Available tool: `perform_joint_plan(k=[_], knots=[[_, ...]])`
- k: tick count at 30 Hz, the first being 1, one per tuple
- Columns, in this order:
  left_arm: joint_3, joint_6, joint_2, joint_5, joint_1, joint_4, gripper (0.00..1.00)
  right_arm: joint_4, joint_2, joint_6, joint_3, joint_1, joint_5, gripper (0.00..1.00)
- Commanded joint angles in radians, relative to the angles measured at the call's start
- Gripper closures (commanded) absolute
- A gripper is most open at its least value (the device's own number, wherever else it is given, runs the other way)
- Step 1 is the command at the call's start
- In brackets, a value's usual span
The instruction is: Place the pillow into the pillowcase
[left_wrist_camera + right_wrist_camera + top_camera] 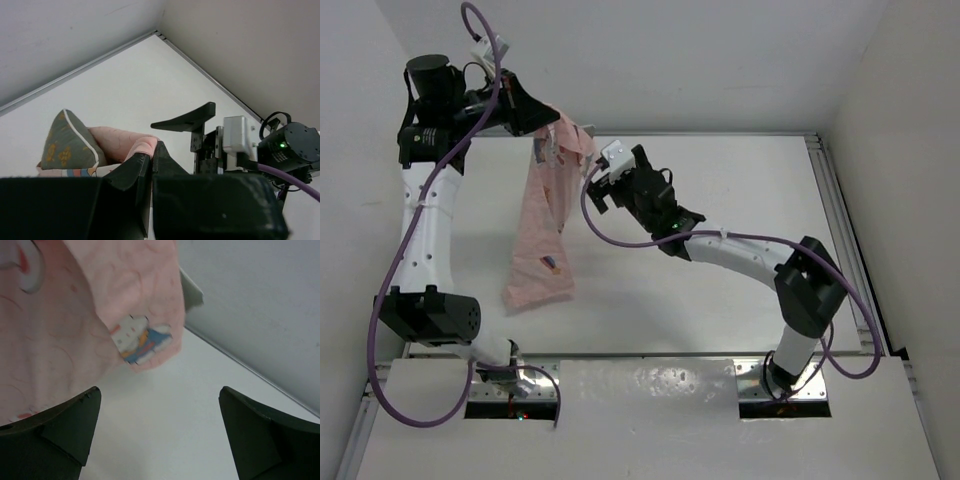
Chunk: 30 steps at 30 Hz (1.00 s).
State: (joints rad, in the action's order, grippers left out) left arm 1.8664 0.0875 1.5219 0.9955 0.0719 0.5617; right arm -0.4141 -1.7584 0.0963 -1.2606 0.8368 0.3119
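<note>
Between shut left fingers (151, 162): pillowcase (542, 235) edge pinched, hanging limp, likely light. Soft pillow (70, 142) corner peeks alongside. Wide-open right fingers (157, 412) hold nothing; best grip the loose hem.

One pillowcase (542, 240) is in view, a single pink printed cloth, and one pillow (70, 142), of which only one olive corner with white piping shows, in the left wrist view. There is one table (740, 190). Two arms are bolted at its near edge, the left arm (425, 230) and the right arm (740, 255). They carry two grippers, the left gripper (151, 157) and the right gripper (159, 390), each with two fingers, four in all. Two purple cables run along the arms, one apiece: the left cable (392, 265) and the right cable (620, 240).
</note>
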Motion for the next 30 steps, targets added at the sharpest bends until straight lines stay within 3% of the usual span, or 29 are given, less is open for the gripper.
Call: perform_joint_plan(k=[1,5,8,17,22,25,30], knots=[[0.092,-0.081,-0.046,-0.017,-0.037,-0.023,1.0,-0.231,0.074,-0.056,0.026,0.03,-0.069,0.01],[0.094,-0.132,-0.045,-0.038,-0.056,0.012,1.0,-0.325,0.14,-0.134,0.088,0.031,-0.149,0.03],[0.1,-0.146,-0.045,-0.047,-0.061,0.027,1.0,-0.362,0.162,-0.173,0.089,0.03,-0.145,0.1],[0.125,-0.166,-0.032,-0.063,-0.13,0.069,1.0,-0.374,0.086,-0.179,-0.016,0.024,0.03,0.4],[0.16,-0.17,-0.017,-0.066,-0.152,0.089,1.0,-0.348,0.03,-0.15,-0.088,0.024,0.102,0.43],[0.18,-0.178,-0.012,-0.063,-0.156,0.104,1.0,-0.333,0.016,-0.156,-0.08,0.01,0.222,0.53],[0.212,-0.175,-0.005,-0.054,-0.159,0.113,1.0,-0.203,0.024,-0.326,-0.019,-0.054,0.251,0.56]])
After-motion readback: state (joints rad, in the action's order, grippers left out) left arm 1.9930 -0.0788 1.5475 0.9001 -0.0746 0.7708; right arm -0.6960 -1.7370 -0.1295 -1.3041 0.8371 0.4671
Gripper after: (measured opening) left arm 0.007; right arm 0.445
